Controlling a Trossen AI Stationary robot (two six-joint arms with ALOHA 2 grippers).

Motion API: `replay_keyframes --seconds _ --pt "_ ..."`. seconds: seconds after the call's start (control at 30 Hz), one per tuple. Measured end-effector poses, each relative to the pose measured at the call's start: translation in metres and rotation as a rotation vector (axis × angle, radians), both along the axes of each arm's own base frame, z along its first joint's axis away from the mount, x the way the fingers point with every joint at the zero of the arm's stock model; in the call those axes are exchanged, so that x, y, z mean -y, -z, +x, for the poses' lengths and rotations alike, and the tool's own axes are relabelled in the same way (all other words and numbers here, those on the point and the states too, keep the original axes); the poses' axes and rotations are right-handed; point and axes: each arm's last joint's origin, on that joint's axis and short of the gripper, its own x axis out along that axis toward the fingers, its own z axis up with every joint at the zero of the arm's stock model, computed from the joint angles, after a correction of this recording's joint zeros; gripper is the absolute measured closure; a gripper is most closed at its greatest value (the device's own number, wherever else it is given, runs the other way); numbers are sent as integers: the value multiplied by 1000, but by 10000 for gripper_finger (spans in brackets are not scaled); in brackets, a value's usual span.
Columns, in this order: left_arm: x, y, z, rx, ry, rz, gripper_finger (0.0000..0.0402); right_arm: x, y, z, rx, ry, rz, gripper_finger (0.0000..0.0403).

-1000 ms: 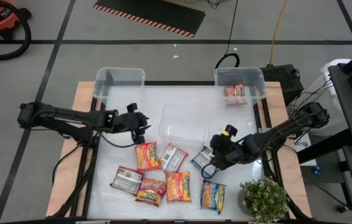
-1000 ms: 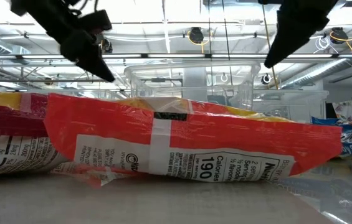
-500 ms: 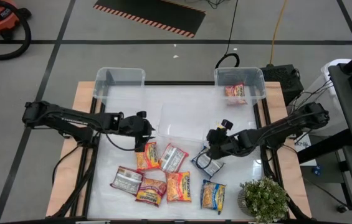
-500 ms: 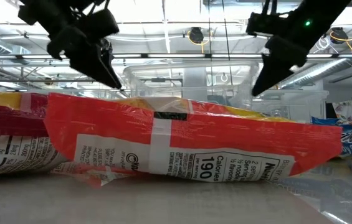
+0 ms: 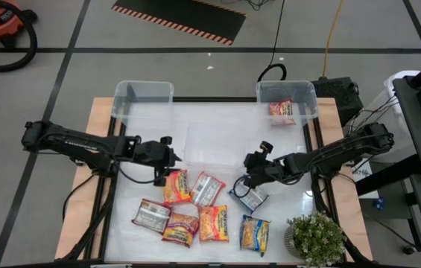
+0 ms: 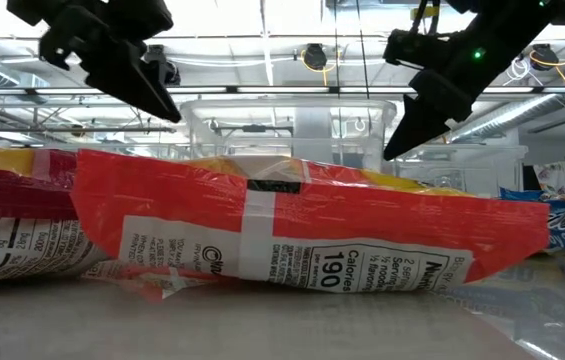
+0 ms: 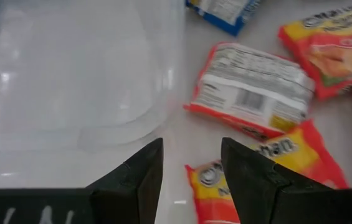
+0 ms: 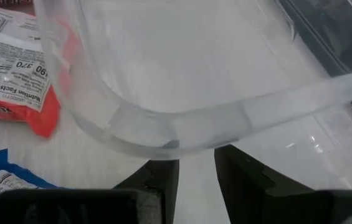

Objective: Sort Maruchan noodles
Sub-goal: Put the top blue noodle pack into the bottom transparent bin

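Noodles lie loose just below both pincers, none held; right pincer half-open at middle bin rim, left pincer half-open opposite, likely to shift it

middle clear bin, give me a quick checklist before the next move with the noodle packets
1. Right gripper at the middle clear bin corner, fingers either side of the rim: ok.
2. Right gripper firmly clamped on that rim: cannot tell.
3. Left gripper open, holding nothing: ok.
4. Left gripper lined up over the orange packet: ok, it hovers at the packet's end.
5. Middle clear bin free of packets: ok.
6. Remaining packets sorted: not ok, the blue packet and others lie loose on the table; only one red packet sits in the far right bin.
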Motion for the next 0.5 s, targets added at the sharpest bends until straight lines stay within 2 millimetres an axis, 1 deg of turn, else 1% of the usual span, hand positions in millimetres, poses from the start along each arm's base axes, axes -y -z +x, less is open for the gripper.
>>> replay_keyframes --seconds 0.2,0.37,0.43,0.5 --pt "7 0 -1 -11 45 -40 234 0 -1 2 14 -17 -9 308" --pt "6 1 -3 -23 40 -44 234 0 -1 2 11 -24 -16 308" --pt "5 0 -6 -42 19 -22 234 0 -1 2 6 -24 -18 308" --pt "0 2 -7 -60 -48 36 234 0 -1 2 4 -24 -18 308"
